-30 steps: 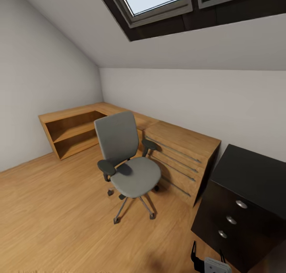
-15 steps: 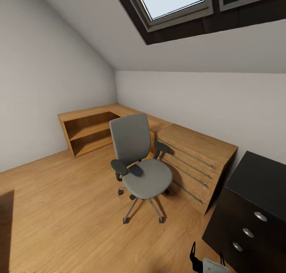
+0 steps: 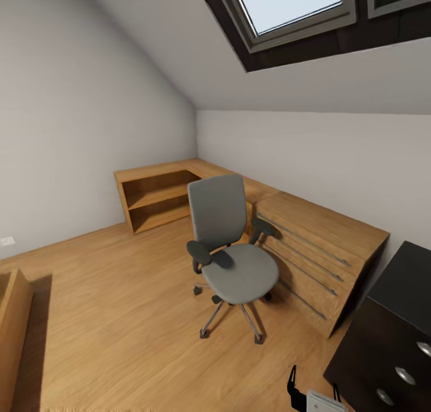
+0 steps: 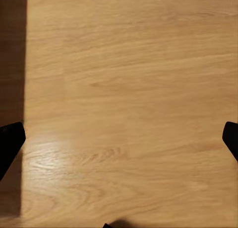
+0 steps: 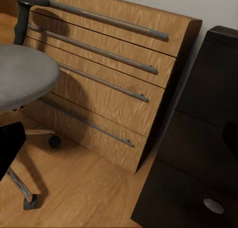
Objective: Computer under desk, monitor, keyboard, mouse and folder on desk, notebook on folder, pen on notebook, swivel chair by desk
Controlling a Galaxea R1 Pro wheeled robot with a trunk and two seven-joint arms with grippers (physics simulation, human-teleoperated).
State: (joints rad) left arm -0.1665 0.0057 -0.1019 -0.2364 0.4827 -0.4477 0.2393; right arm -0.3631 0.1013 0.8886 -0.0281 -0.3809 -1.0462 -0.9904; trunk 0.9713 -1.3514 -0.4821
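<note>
**Robot facing an empty swivel chair in an attic bedroom**

Nearest the camera, at the bottom edge of the head view, part of the right gripper (image 3: 312,394) is showing: two dark fingers rising from a pale grey body. In the right wrist view its black fingertips are sitting at opposite edges of the frame, spread wide apart and holding nothing. In the left wrist view the left gripper (image 4: 119,143) is likewise spread wide with nothing between its tips, pointing down at bare wooden floor (image 4: 129,89).

At the right, a black drawer unit (image 3: 389,346) with round silver knobs is standing beside the near end of the desk.

Further in, the swivel chair (image 3: 230,250) is standing on the floor just beside a low wooden cabinet (image 3: 323,250) with long metal rail handles. Its grey seat is bare; no folder is lying on it. The chair is standing well apart from the drawer unit.

Behind it, a wooden shelf unit (image 3: 155,199) is running into the corner beneath grey walls and a skylight (image 3: 287,5).

The chair is looking fairly heavy but free-rolling on castors, with soft upholstery and a seat likely to spin. Pushing or pulling from a stiff armrest or the edge of the backrest is probably surest.

No brand, label or readable writing is appearing anywhere.
</note>
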